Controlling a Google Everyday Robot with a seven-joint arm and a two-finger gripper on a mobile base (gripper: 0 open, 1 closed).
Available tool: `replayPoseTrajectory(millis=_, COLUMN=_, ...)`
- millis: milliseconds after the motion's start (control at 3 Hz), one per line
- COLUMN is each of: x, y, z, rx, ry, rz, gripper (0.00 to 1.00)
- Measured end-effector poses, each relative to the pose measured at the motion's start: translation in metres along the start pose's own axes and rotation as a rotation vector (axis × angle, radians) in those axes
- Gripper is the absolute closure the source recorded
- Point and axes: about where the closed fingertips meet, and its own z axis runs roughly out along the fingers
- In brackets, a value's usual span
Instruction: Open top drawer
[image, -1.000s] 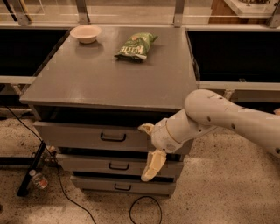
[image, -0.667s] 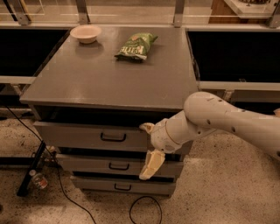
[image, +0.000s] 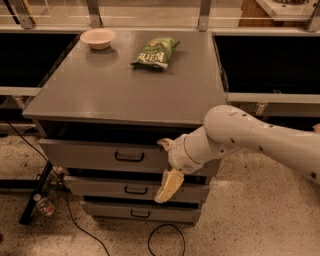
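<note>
Spread gripper at the top drawer, beside the handle – not on it.

Camera view: the gripper hangs in front of the top drawer, the uppermost of three grey fronts under the cabinet top and just right of its black bar handle. Its fingers are spread with nothing between them: one pale tip is by the drawer's upper edge, the other droops over the middle drawer. I judge it is lining up to hook the handle or the front's top edge. The arm hides the drawer's right end, and whether the upper finger touches the front cannot be told. The dark gap above the front may mean the drawer is slightly out – uncertain.
</note>
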Motion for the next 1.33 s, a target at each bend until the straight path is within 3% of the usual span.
replayPoseTrajectory(millis=333, x=-0.001, y=-0.019, z=0.014, rx=-0.009, ry=0.048, rz=0.003, gripper=0.0)
replayPoseTrajectory(millis=1333, x=-0.004, y=-0.008, z=0.013, rx=-0.016, ry=0.023, rz=-0.038, gripper=0.0)
